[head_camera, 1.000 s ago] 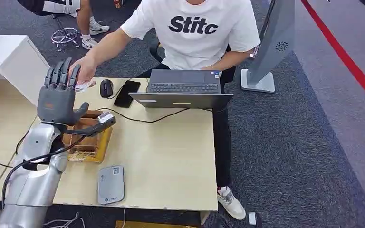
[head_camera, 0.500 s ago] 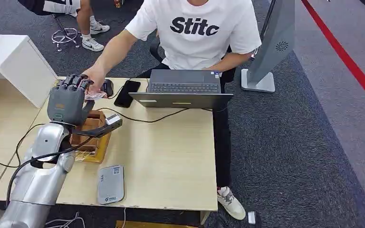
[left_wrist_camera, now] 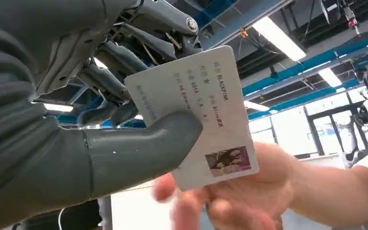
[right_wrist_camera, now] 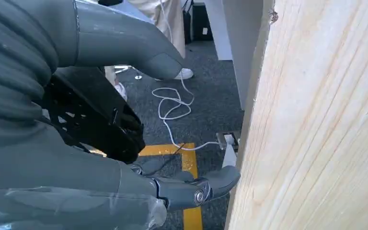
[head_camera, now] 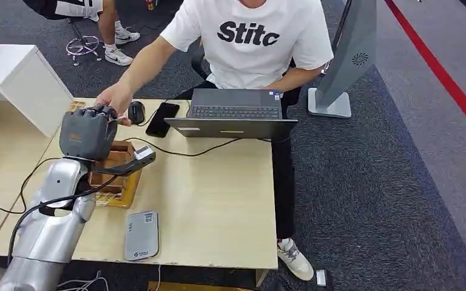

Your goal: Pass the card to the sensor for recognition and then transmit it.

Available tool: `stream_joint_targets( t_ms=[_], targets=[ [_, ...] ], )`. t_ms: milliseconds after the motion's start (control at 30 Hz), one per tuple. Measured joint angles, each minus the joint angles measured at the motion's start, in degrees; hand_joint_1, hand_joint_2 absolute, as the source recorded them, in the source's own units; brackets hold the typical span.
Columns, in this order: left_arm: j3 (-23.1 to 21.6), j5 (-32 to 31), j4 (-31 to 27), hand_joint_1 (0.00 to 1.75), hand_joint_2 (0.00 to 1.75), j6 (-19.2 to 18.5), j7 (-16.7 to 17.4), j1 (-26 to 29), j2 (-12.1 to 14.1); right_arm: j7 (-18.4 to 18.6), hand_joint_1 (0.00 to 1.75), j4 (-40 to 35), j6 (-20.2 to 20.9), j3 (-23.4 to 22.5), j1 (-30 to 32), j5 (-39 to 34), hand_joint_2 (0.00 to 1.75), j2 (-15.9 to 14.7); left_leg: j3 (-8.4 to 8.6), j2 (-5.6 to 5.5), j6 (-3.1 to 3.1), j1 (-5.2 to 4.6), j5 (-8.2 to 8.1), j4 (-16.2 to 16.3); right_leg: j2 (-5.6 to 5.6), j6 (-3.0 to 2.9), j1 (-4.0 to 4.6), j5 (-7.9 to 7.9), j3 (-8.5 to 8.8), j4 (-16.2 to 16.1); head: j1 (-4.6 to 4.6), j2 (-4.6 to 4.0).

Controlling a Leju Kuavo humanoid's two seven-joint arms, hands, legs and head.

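The card [left_wrist_camera: 196, 115] sits pinched in the left hand [left_wrist_camera: 76, 120], the thick thumb pressed across its printed face and the darker fingers [left_wrist_camera: 110, 81] behind it. Its long axis runs out of the grip toward the person's hand [left_wrist_camera: 239, 196], and the free end, the one with the small photo, already rests against that person's fingers. So the card lies just beyond the left hand, on the far side from the robot, between the two hands and touched by both.

In the head view the left hand [head_camera: 87, 130] is raised over the far left part of the tabletop [head_camera: 218, 194], just above the wooden box [head_camera: 115, 176], with the person's hand [head_camera: 112, 100] meeting it from across. The grey sensor [head_camera: 141, 235] lies flat near the front edge, well apart from the card and back toward the robot.

The right hand [right_wrist_camera: 124, 143] hangs low beside a wooden panel [right_wrist_camera: 316, 120], holding nothing, fingers apart. The left is much the nearer; the handover likely turns on closing the grip.
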Motion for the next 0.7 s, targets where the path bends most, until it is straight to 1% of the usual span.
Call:
stream_joint_targets(
  t_ms=[67, 100, 200, 267, 333, 400, 700],
  targets=[
    [0.0, -0.9, -0.2, 1.75, 1.75, 1.6, -0.2, 0.5, 0.1, -0.1, 0.00, 0.0, 0.0, 0.0, 0.0, -0.1, 1.75, 0.0, -0.01, 0.01, 0.00, 0.00, 0.00, 0.0, 0.01, 0.00, 0.00, 0.00, 0.01, 0.0, 0.02, 0.00],
    [0.0, -1.2, -1.1, 1.75, 1.75, 3.5, -0.8, 1.6, 0.4, -0.3, 0.00, 0.0, 0.0, 0.0, 0.0, -0.1, 1.75, 0.0, -0.01, 0.06, -0.01, 0.00, -0.01, 0.0, 0.06, 0.00, 0.00, 0.00, 0.00, 0.0, 0.02, 0.00],
    [0.0, -0.8, -6.4, 1.75, 1.75, 8.1, -2.3, 6.8, 0.5, -1.3, 0.00, 0.0, 0.2, 0.0, 0.4, -0.7, 1.75, 0.0, 0.00, 0.12, 0.01, -0.01, -0.07, 0.0, 0.13, 0.05, -0.01, -0.07, -0.01, 0.0, 0.00, 0.00],
    [0.0, -0.8, -10.1, 1.75, 1.75, 9.6, -3.0, 10.7, 0.5, -1.5, 0.00, 0.0, 0.5, 0.0, 0.7, -1.0, 1.75, 0.0, 0.00, 0.14, 0.02, -0.01, -0.14, 0.0, 0.12, 0.04, -0.01, -0.13, -0.03, 0.0, 0.00, 0.00],
    [0.0, -0.8, -12.4, 1.75, 1.75, 9.7, -3.1, 13.2, 0.5, -1.7, 0.00, 0.0, 0.6, 0.0, 0.8, -1.1, 1.75, 0.0, -0.04, 0.11, 0.05, -0.01, -0.16, 0.0, 0.08, 0.05, -0.01, -0.15, -0.04, 0.0, 0.00, 0.00],
    [0.0, -0.8, -13.9, 1.75, 1.75, 9.6, -3.1, 14.3, 0.7, -1.8, 0.00, 0.1, 0.7, 0.0, 0.8, -1.1, 1.75, 0.0, -0.04, 0.11, 0.05, -0.01, -0.16, 0.0, 0.06, 0.06, -0.01, -0.15, -0.04, 0.0, -0.02, 0.00],
    [0.0, -0.8, -16.0, 1.75, 1.75, 9.5, -3.1, 15.3, 0.8, -1.8, 0.00, 0.1, 0.7, -0.1, 0.9, -1.1, 1.75, 0.0, -0.02, 0.11, 0.01, 0.00, -0.12, 0.0, 0.07, 0.04, -0.01, -0.12, -0.03, 0.0, 0.00, 0.00]
  ],
)
